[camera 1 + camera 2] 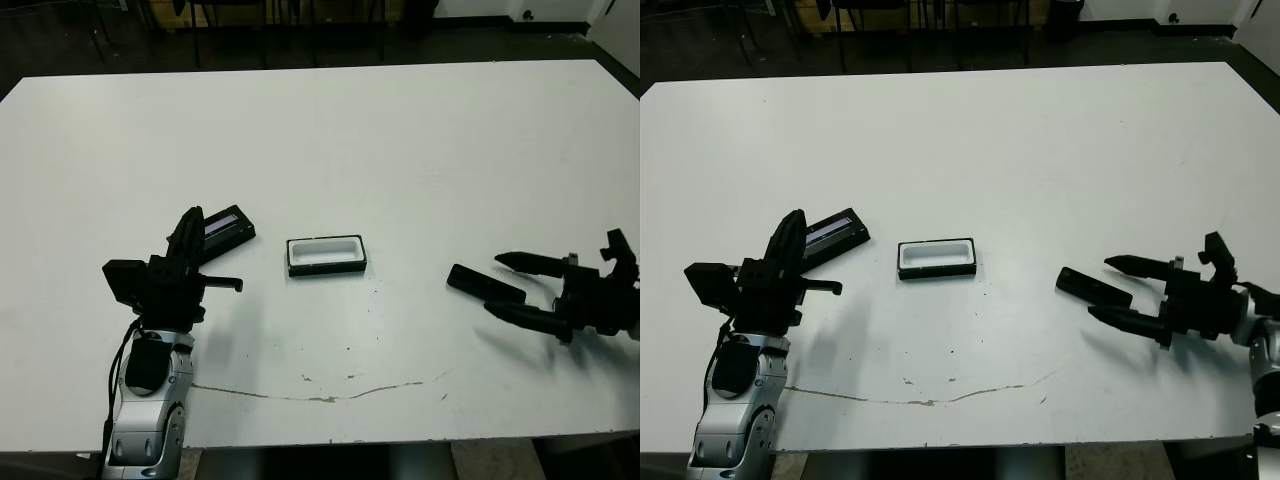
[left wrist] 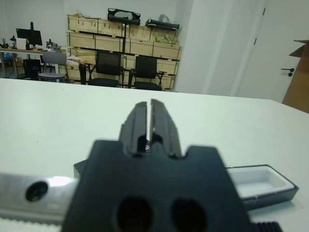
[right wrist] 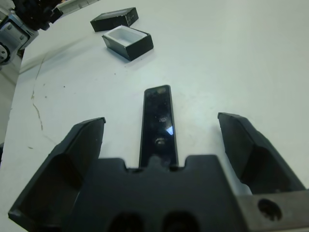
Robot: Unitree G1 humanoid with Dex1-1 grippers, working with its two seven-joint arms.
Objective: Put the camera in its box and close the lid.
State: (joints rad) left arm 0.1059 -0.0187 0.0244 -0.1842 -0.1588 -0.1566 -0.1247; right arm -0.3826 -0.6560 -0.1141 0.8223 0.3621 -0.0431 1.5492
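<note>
The camera (image 3: 158, 123) (small, stiff, likely light and slippery) is seen flat on the table (image 1: 400, 140) between the wide-open fingers of the right gripper (image 1: 508, 285), best held by its long sides.

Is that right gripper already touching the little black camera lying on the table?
Apart. In the right wrist view the camera lies flat between the open fingers of the right gripper, with bare white table on both sides of it.
</note>
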